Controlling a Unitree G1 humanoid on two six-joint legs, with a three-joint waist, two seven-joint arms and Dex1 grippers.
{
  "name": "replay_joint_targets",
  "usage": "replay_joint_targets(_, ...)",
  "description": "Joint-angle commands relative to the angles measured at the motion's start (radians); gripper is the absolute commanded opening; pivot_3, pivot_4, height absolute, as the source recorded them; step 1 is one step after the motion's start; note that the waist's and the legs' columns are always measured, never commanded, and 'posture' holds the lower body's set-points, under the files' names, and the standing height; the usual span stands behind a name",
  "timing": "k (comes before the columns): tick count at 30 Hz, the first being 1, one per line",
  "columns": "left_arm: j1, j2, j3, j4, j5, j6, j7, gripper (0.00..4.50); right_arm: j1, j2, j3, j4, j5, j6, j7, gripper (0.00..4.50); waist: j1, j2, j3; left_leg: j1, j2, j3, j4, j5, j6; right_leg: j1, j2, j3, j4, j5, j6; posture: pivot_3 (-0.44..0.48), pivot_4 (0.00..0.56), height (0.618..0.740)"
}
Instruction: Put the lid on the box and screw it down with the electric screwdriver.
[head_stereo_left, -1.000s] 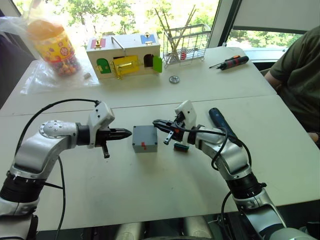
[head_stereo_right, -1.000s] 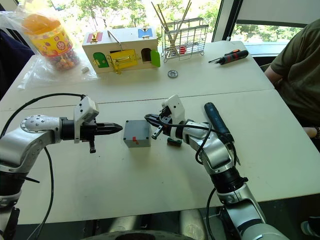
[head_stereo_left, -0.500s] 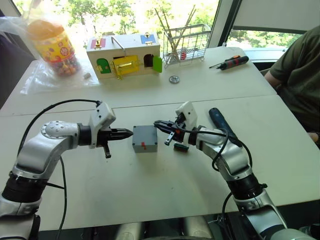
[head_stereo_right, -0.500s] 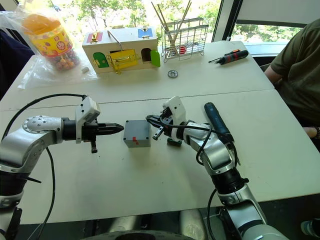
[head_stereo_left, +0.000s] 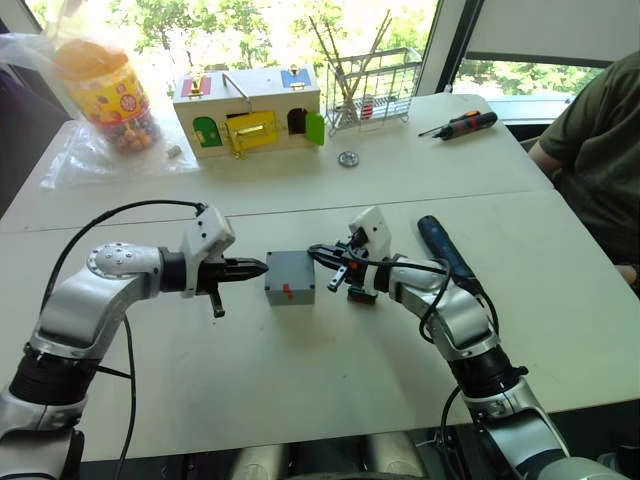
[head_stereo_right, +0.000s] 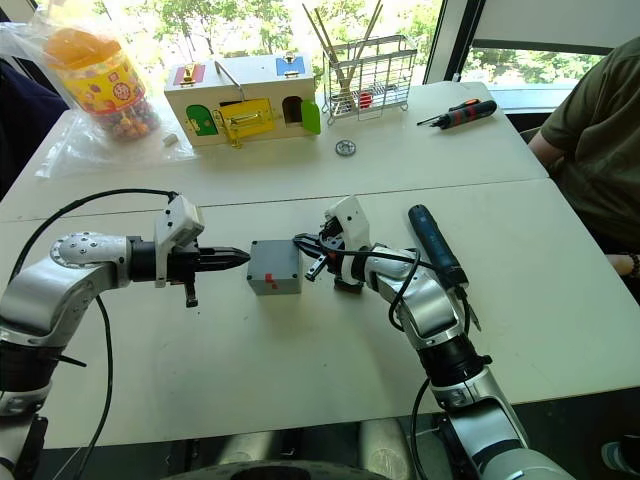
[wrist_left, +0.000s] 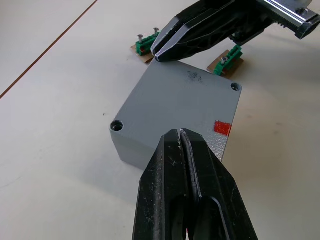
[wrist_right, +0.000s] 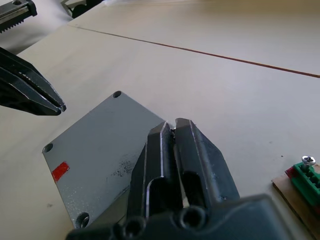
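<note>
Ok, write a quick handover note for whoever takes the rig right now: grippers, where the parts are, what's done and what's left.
Left gripper: shut, holding nothing, tips at the box's left side.
Right gripper: nearly shut, holding a small screw, tips at the box's right side.
Box: mid-table between the two grippers, red mark facing the robot. The lid is on it and looks flush; the corner holes that show look without screws.
Electric screwdriver: lying on the table behind the right arm, not picked up.
Done: lid placed.
Left: check the lid is square, pick up the screwdriver, drive the corner screws. Small green parts with screws lie just right of the box.
</note>
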Motion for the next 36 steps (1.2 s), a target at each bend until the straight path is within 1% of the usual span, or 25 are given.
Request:
replay_joint_targets(1,-0.023,-0.003,0.018,-0.012,-0.014,0.0,0.005,0.0,-0.018,0.004,-0.014,-0.04,0.012,-0.001,0.011,1.95,0.0,0.0,0.0,0.0,0.0,0.0,0.0,0.0,0.0,0.0,0.0,0.0,0.0,0.0,0.0,0.0,0.15,0.74)
replay_joint_targets(3,-0.03,-0.008,0.021,-0.011,-0.019,0.003,0.007,0.0,-0.021,-0.002,-0.025,-0.062,0.019,0.013,0.012,3.01,0.001,0.0,0.0,0.0,0.0,0.0,0.0,0.0,0.0,0.0,0.0,0.0,0.0,0.0,0.0,0.0,0.15,0.74)
replay_joint_targets(6,-0.044,-0.019,0.018,-0.01,-0.026,0.003,0.004,0.0,-0.028,-0.015,-0.052,-0.104,0.033,0.045,0.003,4.23,0.001,0.0,0.0,0.0,0.0,0.0,0.0,0.0,0.0,0.0,0.0,0.0,0.0,0.0,0.0,0.0,0.15,0.74)
replay_joint_targets(7,-0.05,-0.023,0.013,-0.014,-0.023,0.0,0.003,0.0,-0.031,-0.024,-0.072,-0.126,0.043,0.066,-0.002,4.47,0.001,0.0,0.0,0.0,0.0,0.0,0.0,0.0,0.0,0.0,0.0,0.0,0.0,0.0,0.0,0.0,0.15,0.74)
replay_joint_targets(9,-0.063,-0.022,-0.011,-0.032,0.001,-0.009,0.007,0.0,-0.046,-0.044,-0.164,-0.179,0.093,0.158,-0.035,4.47,0.003,0.0,0.0,0.0,0.0,0.0,0.0,0.0,0.0,0.0,0.0,0.0,0.0,0.0,0.0,0.0,0.15,0.74)
replay_joint_targets(11,-0.076,-0.019,-0.034,-0.066,-0.005,0.008,-0.005,0.0,-0.072,-0.091,-0.273,-0.222,0.137,0.275,-0.069,4.47,0.006,0.0,0.0,0.0,0.0,0.0,0.0,0.0,0.0,0.0,0.0,0.0,0.0,0.0,0.0,0.0,0.15,0.74)
replay_joint_targets(13,-0.09,-0.031,-0.043,-0.111,-0.043,0.027,-0.02,0.0,-0.099,-0.207,-0.345,-0.251,0.177,0.417,-0.044,4.47,0.009,0.0,0.0,-0.001,-0.001,0.0,0.001,0.0,0.0,0.0,-0.001,0.0,0.0,0.0,0.0,0.0,0.15,0.74)
replay_joint_targets(15,-0.104,-0.046,-0.053,-0.15,-0.069,0.037,-0.029,0.0,-0.122,-0.338,-0.386,-0.262,0.213,0.485,0.015,4.47,0.01,0.0,0.0,-0.001,-0.001,0.0,0.001,0.0,0.0,0.001,-0.002,0.0,-0.001,0.0,0.0,0.0,0.15,0.74)
replay_joint_targets(18,-0.122,-0.061,-0.078,-0.176,-0.066,0.021,-0.032,0.0,-0.152,-0.51,-0.382,-0.241,0.232,0.533,0.1,4.47,0.004,0.0,0.001,-0.001,-0.001,0.0,0.0,-0.001,0.001,0.001,-0.003,0.0,-0.002,0.0,0.0,0.0,0.15,0.74)
replay_joint_targets(20,-0.136,-0.076,-0.105,-0.189,-0.049,0.004,-0.032,0.0,-0.167,-0.612,-0.357,-0.201,0.23,0.545,0.159,4.47,-0.002,0.001,0.001,-0.001,0.0,0.001,0.0,-0.004,0.006,0.001,-0.002,0.0,-0.001,0.0,0.0,0.0,0.15,0.74)
replay_joint_targets(24,-0.146,-0.083,-0.157,-0.208,-0.022,-0.031,-0.043,0.0,-0.175,-0.795,-0.247,-0.101,0.202,0.583,0.271,4.47,0.002,0.001,0.001,-0.001,0.001,0.002,0.0,-0.004,0.007,0.001,-0.002,0.0,-0.002,0.0,0.0,0.0,0.15,0.74)
replay_joint_targets(26,-0.15,-0.09,-0.171,-0.206,-0.015,-0.04,-0.042,0.0,-0.18,-0.846,-0.201,-0.063,0.203,0.604,0.315,4.47,0.004,0.001,0.002,-0.001,0.001,0.002,0.0,-0.004,0.007,0.001,-0.002,0.0,-0.002,0.0,0.0,0.0,0.15,0.74)
replay_joint_targets(28,-0.149,-0.111,-0.183,-0.186,-0.01,-0.057,-0.04,0.0,-0.215,-0.911,-0.097,-0.012,0.233,0.7,0.422,4.47,0.006,0.001,0.003,-0.001,0.0,0.003,0.001,-0.004,0.007,0.001,-0.003,0.0,-0.002,0.0,0.0,0.0,0.15,0.74)
replay_joint_targets(30,-0.145,-0.128,-0.204,-0.165,0.013,-0.077,-0.034,0.0,-0.25,-0.938,0.003,0.054,0.201,0.709,0.484,4.47,0.007,0.001,0.004,-0.001,0.0,0.003,0.002,-0.004,0.007,0.002,-0.004,0.0,-0.002,0.0,0.0,0.0,0.15,0.74)
replay_joint_targets(33,-0.135,-0.147,-0.215,-0.171,0.026,-0.075,-0.019,0.0,-0.348,-0.882,0.115,0.201,0.15,0.717,0.521,4.47,0.003,0.001,0.005,-0.001,0.0,0.003,0.003,-0.004,0.007,0.002,-0.004,0.0,-0.003,0.0,0.0,0.0,0.15,0.74)
replay_joint_targets(36,-0.121,-0.15,-0.208,-0.189,0.02,-0.062,-0.003,0.0,-0.421,-0.837,0.201,0.309,0.113,0.712,0.573,4.47,0.002,0.001,0.006,-0.001,0.0,0.004,0.002,-0.004,0.006,0.001,-0.004,0.0,-0.002,0.0,0.0,0.0,0.15,0.74)
